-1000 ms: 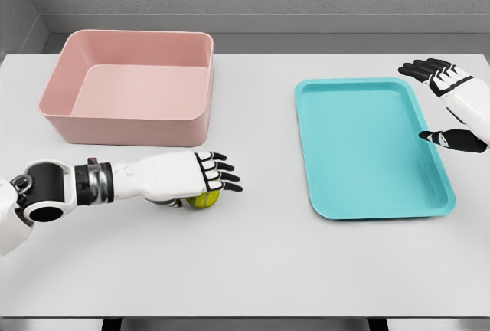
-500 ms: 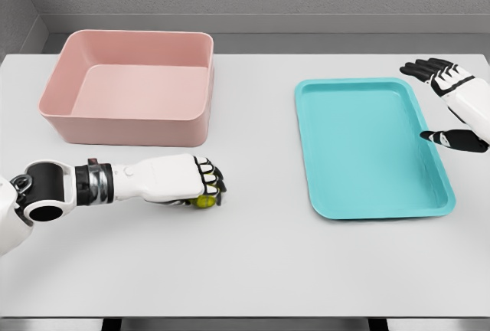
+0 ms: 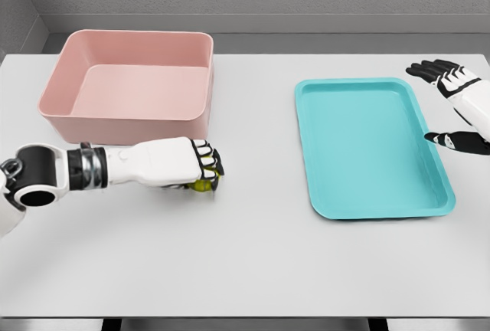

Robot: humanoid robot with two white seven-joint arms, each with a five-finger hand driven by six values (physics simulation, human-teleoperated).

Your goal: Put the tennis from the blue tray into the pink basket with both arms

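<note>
A yellow-green tennis ball shows only as a sliver under my left hand, whose fingers are curled shut around it, just in front of the pink basket. The basket stands at the back left with nothing inside. The blue tray lies on the right half of the table, holding nothing. My right hand hovers beside the tray's far right edge with its fingers spread, holding nothing.
The white table ends in a front edge near the bottom of the view. A grey wall runs along the back behind the basket and tray.
My left hand's fingers went from spread over the ball to curled tight on it, and hand and ball moved slightly up toward the basket. The right hand drifted a little to the right.
</note>
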